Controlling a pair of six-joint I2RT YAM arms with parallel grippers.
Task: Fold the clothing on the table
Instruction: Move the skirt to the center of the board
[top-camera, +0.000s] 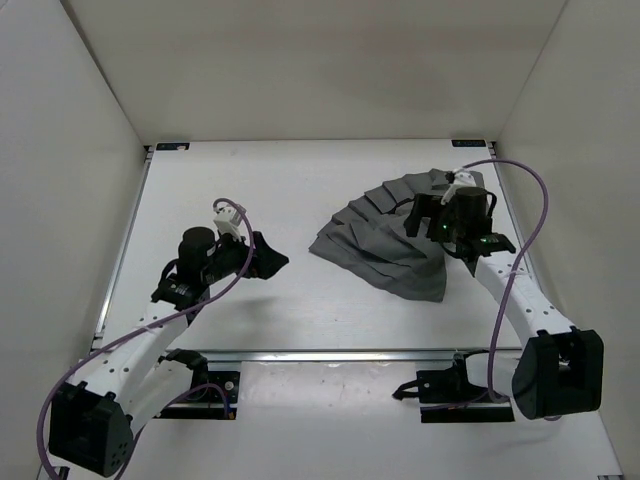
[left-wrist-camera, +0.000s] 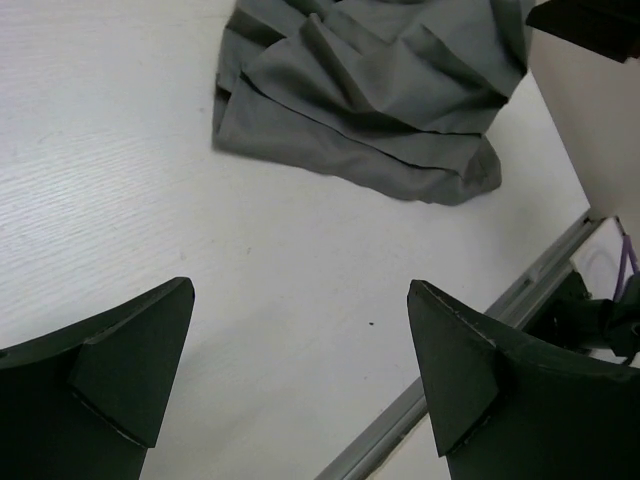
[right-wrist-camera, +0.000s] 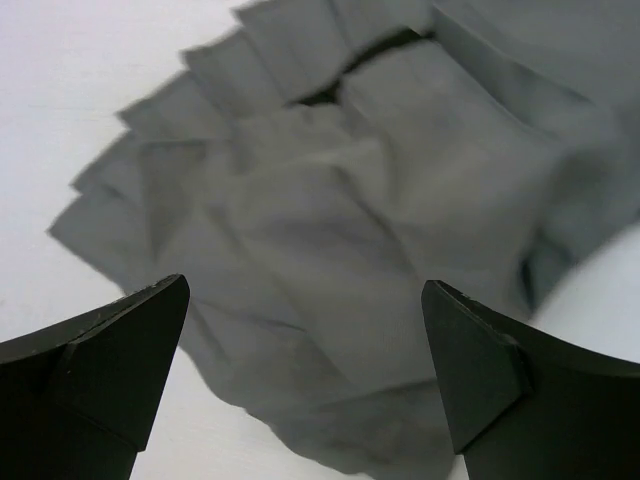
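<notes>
- The clothing, a dark grey pleated garment, lies in a rumpled fan on the right half of the table. Its pleats spread toward the left and far side and its near edge is bunched in overlapping layers. Judging by the loose heap, no fold has been made yet.
- The right gripper hangs over the right part of the fabric, jaws spread wide and holding nothing. It appears to be placed there to choose a seizing point among the creases.
- The left gripper is likewise released and empty, poised over bare tabletop to the left of the garment and apart from it. Its wrist view takes in the cloth's nearest corner, a stance that suggests it is lined up to take the opposite edge.
- The right arm reaches forward from its base along the table's right side, elbow bent, wrist tipped down over the cloth.
- The left arm stretches diagonally from the near-left base, forearm low, fingers pointing right toward the garment.
</notes>
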